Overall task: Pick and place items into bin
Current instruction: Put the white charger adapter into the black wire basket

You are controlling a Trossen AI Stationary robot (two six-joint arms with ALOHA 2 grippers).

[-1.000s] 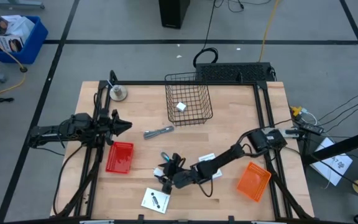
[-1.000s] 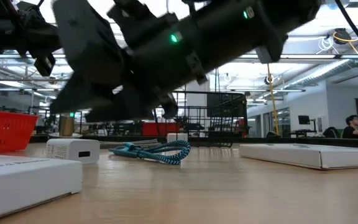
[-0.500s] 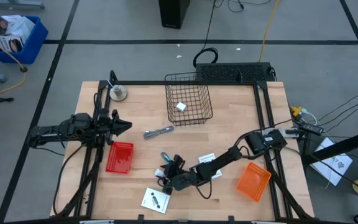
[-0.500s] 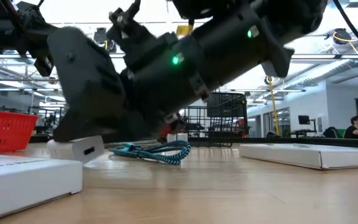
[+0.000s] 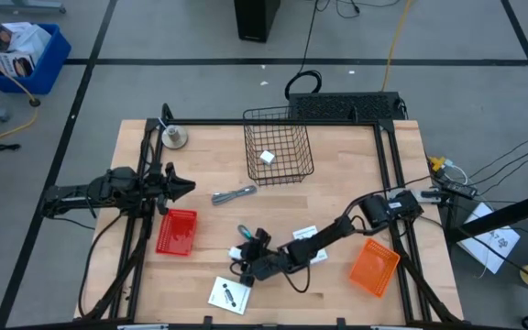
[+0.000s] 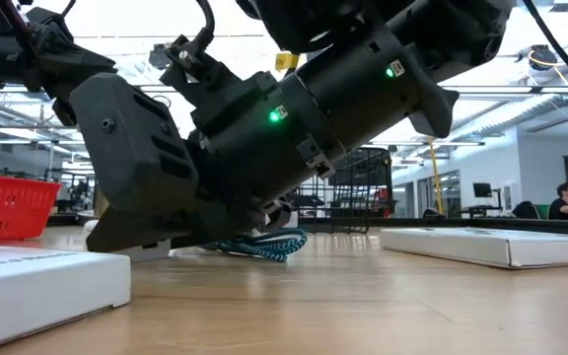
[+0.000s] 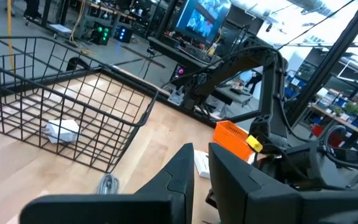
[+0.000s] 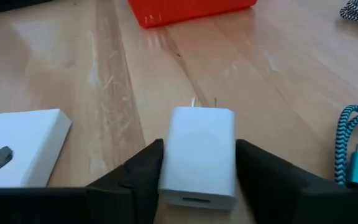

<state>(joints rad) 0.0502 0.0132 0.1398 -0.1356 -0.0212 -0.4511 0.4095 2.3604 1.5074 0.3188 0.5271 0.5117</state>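
A small white charger block [image 8: 199,155] with two prongs lies flat on the table near its near edge, also seen in the high view [image 5: 236,253]. My right gripper [image 8: 197,177] is down at it and shut on it. A blue braided cable [image 5: 244,232] lies just beyond. A bundled grey braided cable [image 5: 235,193] lies mid-table. Two white boxes [image 5: 229,294] [image 5: 306,233] lie flat. My left gripper [image 7: 201,158] hovers shut at the table's left, holding nothing. The black wire bin [image 5: 278,151] holds one white block [image 5: 266,157]. My right gripper pinches the white charger block by its two long sides [image 8: 169,155], one finger [image 8: 138,171] on each side. The fingers come low and slanting from the table's right and lie along the block. The block rests flat on the table, prongs pointing away from the gripper.
A red basket [image 5: 176,231] sits left of the block and an orange basket [image 5: 374,266] at the near right. A round metal object [image 5: 174,137] stands at the far left corner. Bare wood lies between the grey cable and the bin.
My right gripper has come down toward the table over the white block, its body tipping lower in the low view until it covers most of the block. The block tilted slightly half a second ago.
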